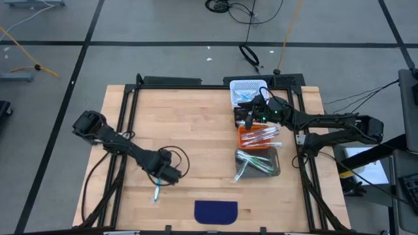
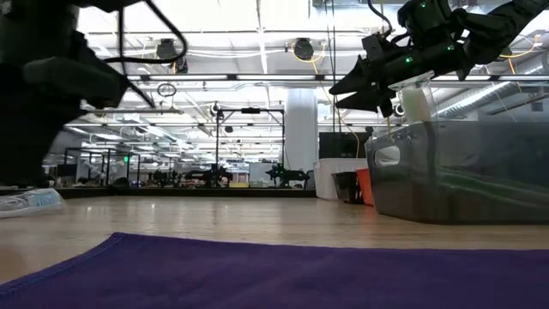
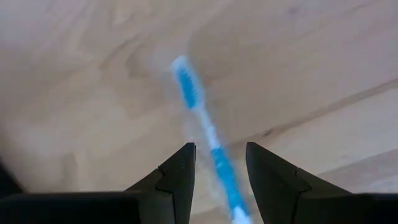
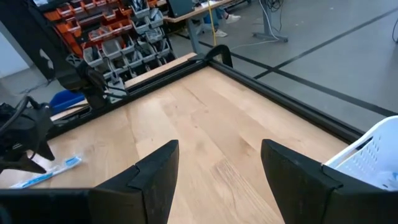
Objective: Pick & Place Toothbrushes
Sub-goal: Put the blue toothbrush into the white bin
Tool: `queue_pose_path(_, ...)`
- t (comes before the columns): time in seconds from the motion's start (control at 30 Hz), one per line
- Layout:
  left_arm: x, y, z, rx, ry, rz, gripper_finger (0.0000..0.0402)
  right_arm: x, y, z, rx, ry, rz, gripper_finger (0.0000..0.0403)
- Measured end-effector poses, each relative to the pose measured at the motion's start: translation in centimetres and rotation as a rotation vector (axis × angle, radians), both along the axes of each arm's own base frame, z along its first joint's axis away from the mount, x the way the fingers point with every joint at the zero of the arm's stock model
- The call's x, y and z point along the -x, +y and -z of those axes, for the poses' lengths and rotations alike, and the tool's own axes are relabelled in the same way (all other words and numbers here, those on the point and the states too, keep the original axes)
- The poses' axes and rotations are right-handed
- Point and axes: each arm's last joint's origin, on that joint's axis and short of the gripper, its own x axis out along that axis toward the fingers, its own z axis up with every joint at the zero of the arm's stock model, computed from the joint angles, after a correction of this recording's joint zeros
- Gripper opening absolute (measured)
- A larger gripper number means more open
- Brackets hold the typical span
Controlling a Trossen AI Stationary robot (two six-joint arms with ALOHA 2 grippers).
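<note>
The left gripper [image 1: 159, 185] hangs low near the desk's [image 1: 189, 130] front edge, left of the purple mat [image 1: 216, 210], its fingers [image 3: 180, 180] apart on either side of a blue toothbrush [image 1: 157, 193] lying flat on the wood, nothing clamped. The right gripper [image 1: 244, 116] is raised by the desk's back right corner, over the black bin between the white bin [image 1: 245, 88] and the orange bin [image 1: 251, 137], jaws spread and empty. More toothbrushes lie in the orange bin and in the grey bin [image 1: 264, 166] in front of it
</note>
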Motion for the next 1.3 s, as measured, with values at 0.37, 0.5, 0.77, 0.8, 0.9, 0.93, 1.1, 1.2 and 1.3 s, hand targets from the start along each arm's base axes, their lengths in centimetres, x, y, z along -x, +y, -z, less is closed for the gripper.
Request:
queue_pose_path(0.37,0.9,-1.6,0.0,-0.031,-0.008,-0.093,0.0145,0.0,0.0,0.0,0.015,0.004,-0.003,0.0218)
queue_pose_path(0.5,1.2,-1.7,0.3,-0.043,-0.006,-0.124,0.0145,0.0,0.0,0.0,0.024,0.007,-0.005,0.0218)
queue_pose_path(0.77,1.5,-1.6,2.8,0.023,-0.071,-0.150,0.0145,0.0,0.0,0.0,0.024,0.008,-0.005,0.0216)
queue_pose_path(0.8,1.6,-1.5,3.0,0.023,-0.069,-0.151,0.0145,0.0,0.0,0.0,0.024,0.008,-0.005,0.0217)
queue_pose_path(0.9,1.7,-1.2,3.4,0.027,-0.073,-0.155,0.0145,0.0,0.0,0.0,0.027,0.009,-0.006,0.0216)
queue_pose_path(0.93,1.7,-1.2,3.5,0.029,-0.074,-0.152,0.0145,0.0,0.0,0.0,0.027,0.008,-0.006,0.0215)
queue_pose_path(1.1,1.5,-0.9,3.5,0.037,-0.084,-0.145,0.0138,0.0,0.0,0.0,0.027,0.009,-0.006,0.0213)
queue_pose_path(1.2,1.2,-0.7,3.5,0.048,-0.098,-0.114,0.0100,0.0,0.0,0.0,0.027,0.009,-0.006,0.0213)
queue_pose_path(1.3,0.8,-0.4,3.5,0.050,-0.115,-0.078,0.0035,0.0,0.0,0.0,0.027,0.010,-0.006,0.0212)
